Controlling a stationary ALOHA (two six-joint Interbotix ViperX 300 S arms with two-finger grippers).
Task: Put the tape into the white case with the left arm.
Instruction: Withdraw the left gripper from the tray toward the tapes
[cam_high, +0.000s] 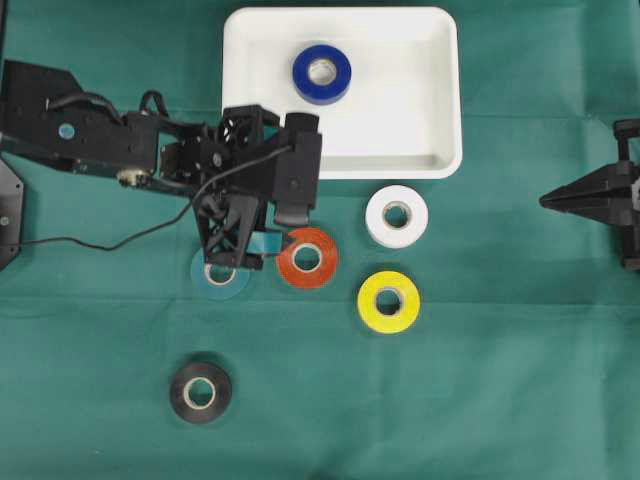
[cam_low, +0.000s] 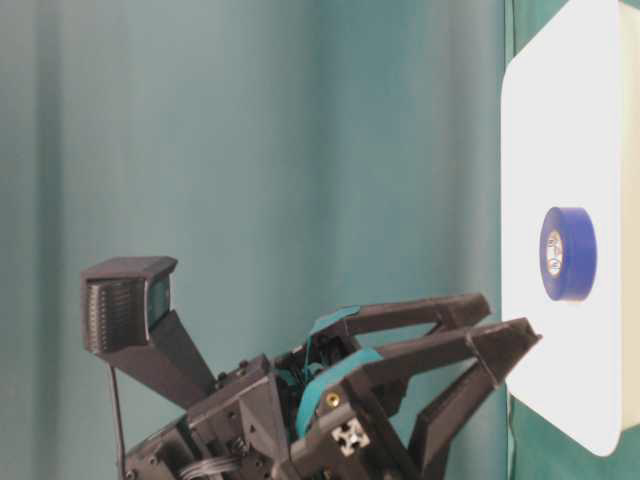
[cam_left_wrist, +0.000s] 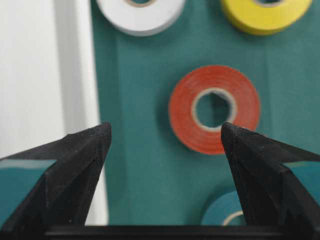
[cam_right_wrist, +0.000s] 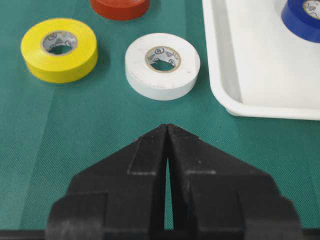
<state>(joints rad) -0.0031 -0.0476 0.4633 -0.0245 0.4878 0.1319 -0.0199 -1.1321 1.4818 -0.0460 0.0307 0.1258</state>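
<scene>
left gripper spreads wide above loose tape rolls, case one reach away

the black lattice-framed left gripper with teal-banded fingers (cam_high: 262, 243) hangs over the green cloth with its jaws spread wide and nothing between them. just ahead of its tips, between the two fingers in the wrist view, lies the flat orange-red tape roll (cam_left_wrist: 214, 108); a teal roll (cam_high: 220, 273) sits partly under the gripper. a white roll (cam_high: 396, 215), a yellow roll (cam_high: 389, 301) and a black roll (cam_high: 200, 391) lie further off. the large shallow white plastic case (cam_high: 441, 90), already holding a blue roll (cam_high: 321, 73), lies just beyond the gripper, near its wrist. the plain black right gripper (cam_right_wrist: 167, 131), jaws pressed together, is parked well apart.
</scene>
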